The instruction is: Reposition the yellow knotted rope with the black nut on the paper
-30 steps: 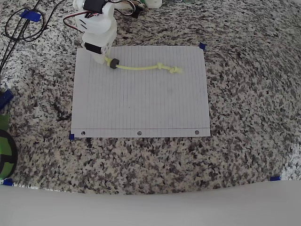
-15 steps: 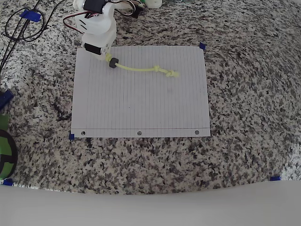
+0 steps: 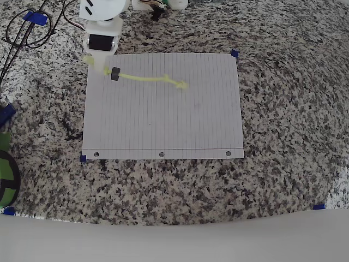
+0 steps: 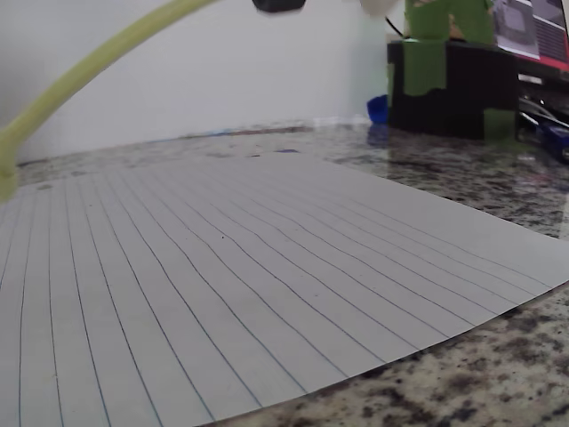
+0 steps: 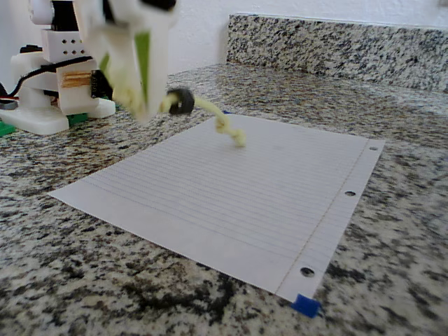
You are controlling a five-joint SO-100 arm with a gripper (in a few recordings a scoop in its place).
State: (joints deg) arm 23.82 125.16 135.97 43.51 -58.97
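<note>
Overhead view: white lined paper (image 3: 163, 109) flat on a speckled granite tabletop (image 3: 283, 109), punched holes along its near edge, blue tape tabs at the corners.

Tool (image 3: 101, 61): white, at the paper's far left corner, clamped on one end of the yellow knotted rope (image 3: 147, 79). A short frayed tip of cord shows just left of the tool.

Rope: runs rightward from the tool over the far part of the paper. The black nut (image 3: 115, 75) is threaded on it just beside the tool; the knotted free end lies toward the middle of the far edge.

Fixed view: tool (image 5: 136, 105) blurred, rope (image 5: 213, 119) lifted off the sheet near the nut (image 5: 182, 102), drooping so that the knotted end hangs at or just above the paper (image 5: 231, 189); contact cannot be told. White arm base (image 5: 52, 84) stands on the tabletop at far left.

Wrist view: rope (image 4: 84, 71) crosses the upper left as a curved pale green line above the paper (image 4: 222, 285); nut (image 4: 279, 4) at the top edge.

Black cables (image 3: 22, 33) lie on the tabletop at far left, well apart from the paper.
</note>
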